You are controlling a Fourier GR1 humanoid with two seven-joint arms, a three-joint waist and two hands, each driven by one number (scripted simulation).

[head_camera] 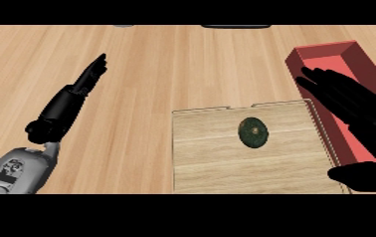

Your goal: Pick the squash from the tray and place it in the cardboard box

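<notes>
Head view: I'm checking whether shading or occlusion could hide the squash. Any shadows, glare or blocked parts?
Head view: light is even, no glare; the squash shows fully on the tray; the right hand covers part of the red box and the tray's right edge.

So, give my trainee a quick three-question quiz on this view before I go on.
1. True or false: the squash already lies in the red box.
2. Which hand hangs over the red box? A) left hand B) right hand
3. Fill in: the squash rests on the wooden ____.

Key: 1 false, it lies on the tray. 2 B, the right hand, fingers straight; the left hand is over bare counter. 3 tray.
</notes>
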